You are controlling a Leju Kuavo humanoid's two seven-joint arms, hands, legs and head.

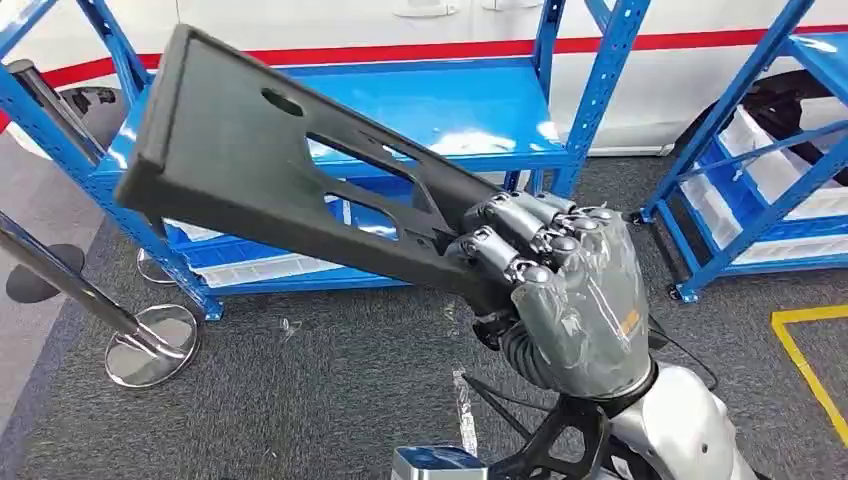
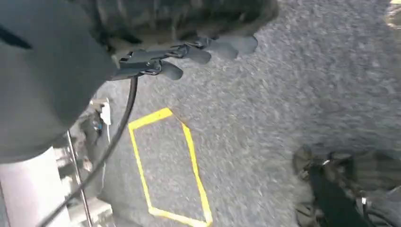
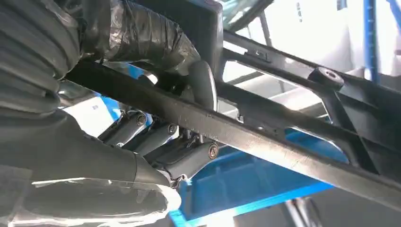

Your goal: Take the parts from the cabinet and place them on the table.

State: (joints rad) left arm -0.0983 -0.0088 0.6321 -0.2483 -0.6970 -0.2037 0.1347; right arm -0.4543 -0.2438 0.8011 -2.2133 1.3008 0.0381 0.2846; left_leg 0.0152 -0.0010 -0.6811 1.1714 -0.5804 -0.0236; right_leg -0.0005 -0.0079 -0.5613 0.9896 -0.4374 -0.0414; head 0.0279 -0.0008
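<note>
Currently the right hand (image 1: 560, 285) grips the narrow end of a long black part (image 1: 270, 170), fingers wrapped over its top face and the thumb (image 3: 201, 82) pressed under a rib, so the part is clear of the blue shelving (image 1: 470, 110) and held in the air above the grey carpet (image 1: 330, 390). Its long axis runs from the hand up and to the robot's left, wide end farthest out; that overhang probably governs the swing toward the table. The left hand (image 2: 189, 49) hangs over the carpet; whether it is open cannot be told.
</note>
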